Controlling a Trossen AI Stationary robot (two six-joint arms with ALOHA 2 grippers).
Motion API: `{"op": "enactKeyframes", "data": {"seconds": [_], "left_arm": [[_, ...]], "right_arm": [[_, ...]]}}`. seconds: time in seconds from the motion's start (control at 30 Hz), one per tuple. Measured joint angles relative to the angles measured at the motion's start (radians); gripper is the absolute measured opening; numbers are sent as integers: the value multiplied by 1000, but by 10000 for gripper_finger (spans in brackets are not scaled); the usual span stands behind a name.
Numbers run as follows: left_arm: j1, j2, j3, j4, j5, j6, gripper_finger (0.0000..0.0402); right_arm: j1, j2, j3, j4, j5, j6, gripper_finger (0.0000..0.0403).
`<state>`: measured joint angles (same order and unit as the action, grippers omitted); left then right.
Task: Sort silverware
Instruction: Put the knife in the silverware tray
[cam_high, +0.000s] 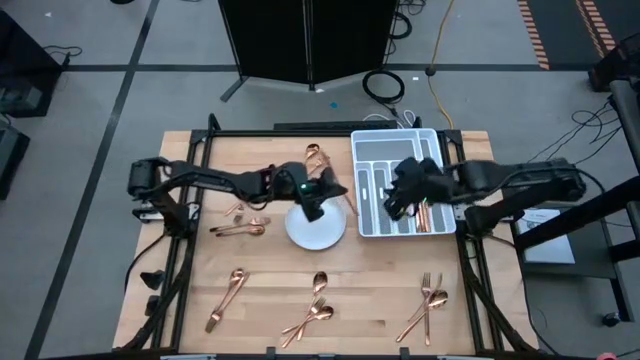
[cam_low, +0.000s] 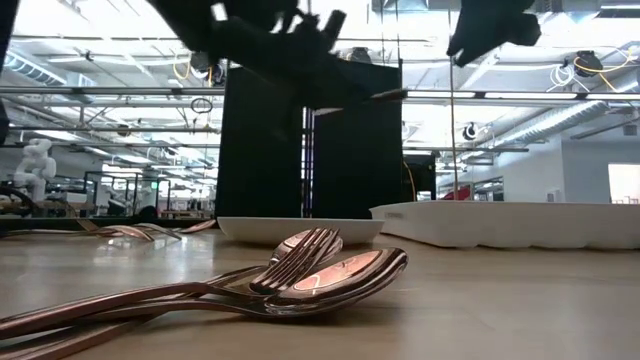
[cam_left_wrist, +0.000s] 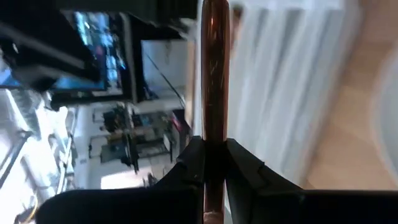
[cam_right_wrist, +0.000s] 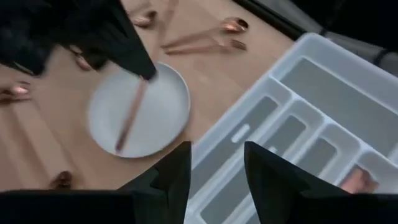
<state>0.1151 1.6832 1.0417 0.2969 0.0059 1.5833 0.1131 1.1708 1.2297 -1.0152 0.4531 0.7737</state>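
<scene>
Left gripper (cam_high: 318, 192) over the plate (cam_high: 316, 232), clenched on a copper knife (cam_high: 350, 203); right gripper (cam_high: 405, 196) over the tray (cam_high: 402, 140), jaws apart and empty.
High view: tray at centre right holds copper pieces in its lower right slot; loose silverware (cam_high: 318, 312) lies in about six clusters on the table (cam_high: 270, 280). Low view: fork and spoons up close. Left wrist view: fingers (cam_left_wrist: 193, 163) grasp the knife. Right wrist view: knife hangs above the plate.

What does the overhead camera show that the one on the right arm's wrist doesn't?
Only the high view shows the whole table, both arms, and the forks and spoons along the near edge.

Only the right wrist view shows the right gripper with its jaws apart and empty.

Both show the white plate, the divided tray, and the left gripper holding a copper piece over the plate.
</scene>
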Motion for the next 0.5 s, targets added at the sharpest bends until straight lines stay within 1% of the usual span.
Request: {"op": "enactKeyframes", "data": {"seconds": [0.13,0.23,0.33,0.43,0.5], "left_arm": [[22,127,172,9,84,-7,28],[37,236,311,3,89,-35,28],[54,330,436,0,108,-58,28],[71,414,555,-4,157,-65,28],[79,475,640,-29,180,-104,28]], "right_arm": [[-83,-68,0,7,-98,-83,139],[-128,-119,-13,-17,-131,-116,139],[-185,-205,-82,-38,-198,-143,139],[-236,-311,-164,-34,-197,-135,139],[-265,-383,-211,-20,-181,-126,139]]}}
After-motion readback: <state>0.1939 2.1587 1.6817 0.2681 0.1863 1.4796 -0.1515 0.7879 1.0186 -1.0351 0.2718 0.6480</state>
